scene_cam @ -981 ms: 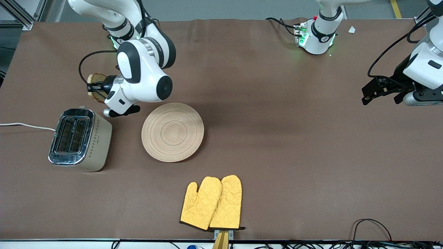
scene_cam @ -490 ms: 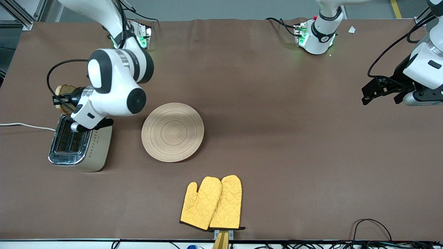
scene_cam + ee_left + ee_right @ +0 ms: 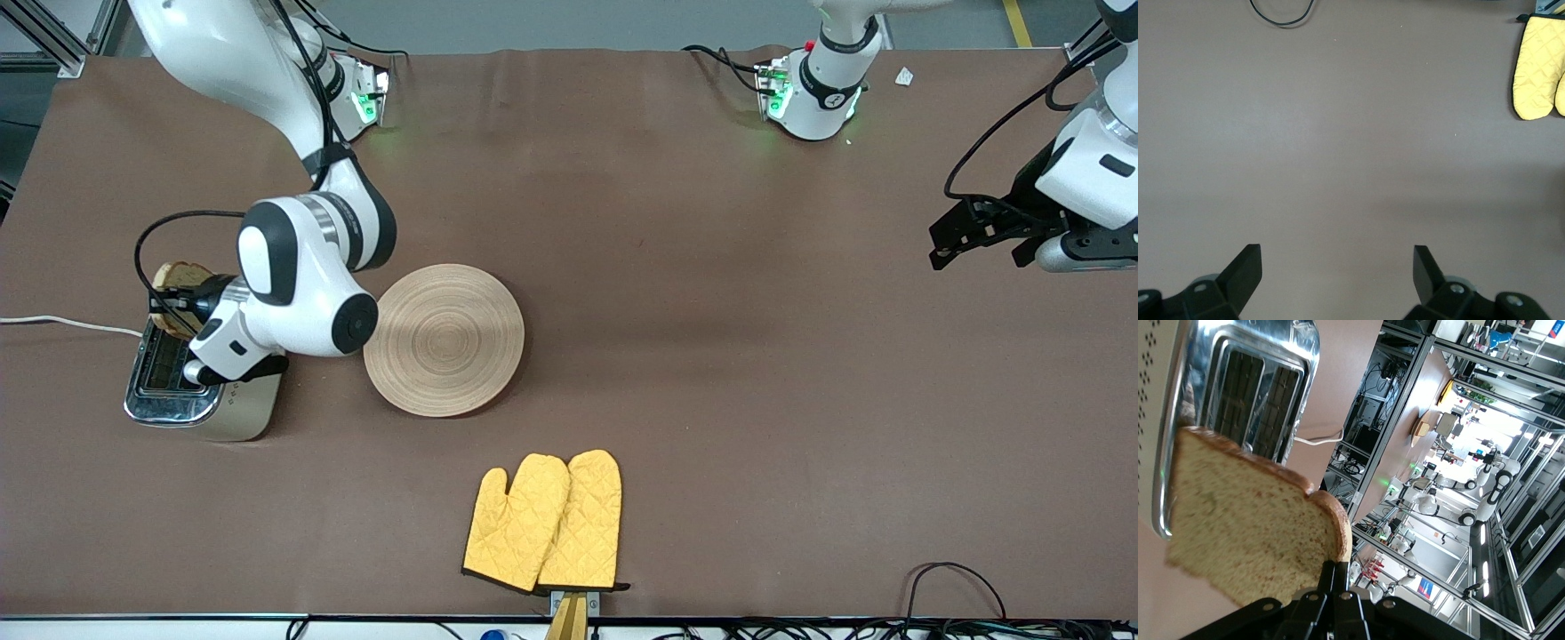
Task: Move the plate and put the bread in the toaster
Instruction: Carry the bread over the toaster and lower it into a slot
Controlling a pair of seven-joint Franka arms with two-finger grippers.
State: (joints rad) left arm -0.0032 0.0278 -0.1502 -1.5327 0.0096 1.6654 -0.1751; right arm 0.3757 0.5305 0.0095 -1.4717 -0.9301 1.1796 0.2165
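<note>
Gripping the bread (image 3: 1245,520) over the toaster (image 3: 218,413), right hand (image 3: 169,298) clamped, left hand (image 3: 1337,267) waiting open

Long table covered with a matte brown cloth (image 3: 711,356), slightly creased at the edge where the arm bases stand. Lying on it: boxy chrome-topped cream-sided two-slot toaster (image 3: 240,413) at the right arm's end, white cord (image 3: 62,323) trailing off toward the table's edge. Just beside the toaster, toward the left arm's end, a large round light-wood plate with ring grooves (image 3: 444,342), flat. Nearer the front camera, a pair of yellow quilted oven mitts (image 3: 544,523), overlapping, at the table's edge.
</note>
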